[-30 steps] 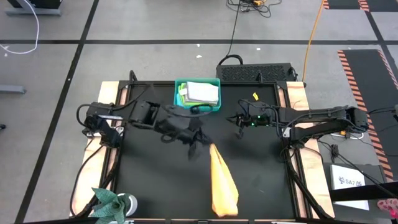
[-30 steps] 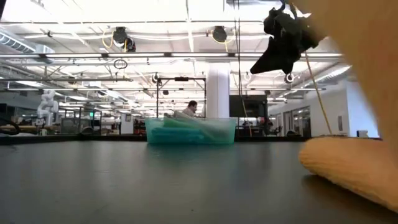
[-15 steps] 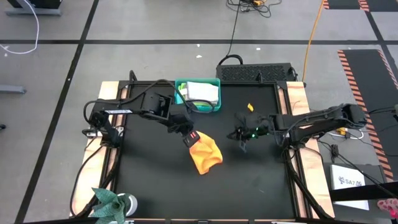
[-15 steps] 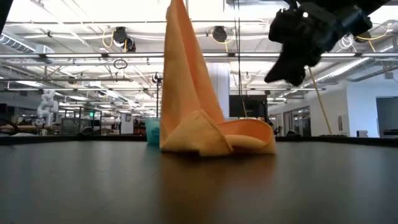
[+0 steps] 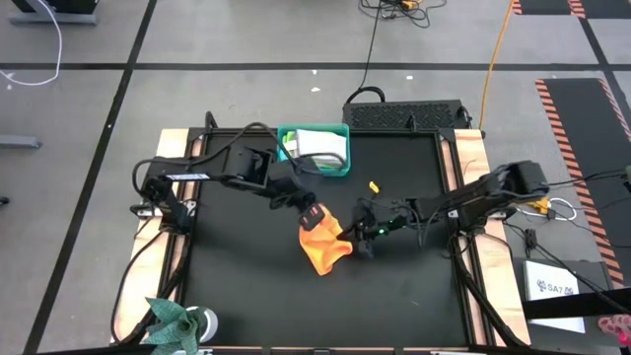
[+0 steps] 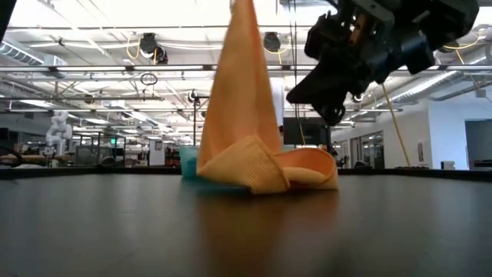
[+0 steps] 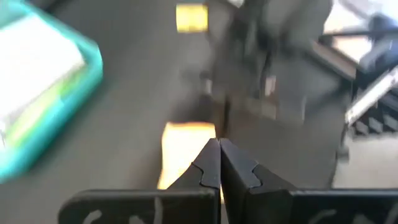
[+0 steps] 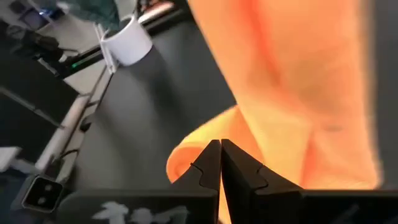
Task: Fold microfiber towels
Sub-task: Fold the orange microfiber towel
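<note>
Orange-yellow towel [image 5: 324,248] hanging pinched from left end effector [image 5: 312,216], closed empty right end effector [image 5: 363,233] just beside

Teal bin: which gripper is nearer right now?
Left. The left gripper holds the orange towel up just in front of the teal bin; the right gripper is farther off.

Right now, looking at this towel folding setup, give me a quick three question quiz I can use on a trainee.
1. True or false: the orange towel lies flat and spread out on the table.
2. Which gripper holds the towel up by a corner? A: left gripper; B: right gripper.
3. Fill in: the other towels sit in the ____ bin at the table's far edge.

Key: 1 false, it hangs in a peak with its lower part bunched on the mat. 2 A; the right gripper is shut beside the towel. 3 teal.
</note>
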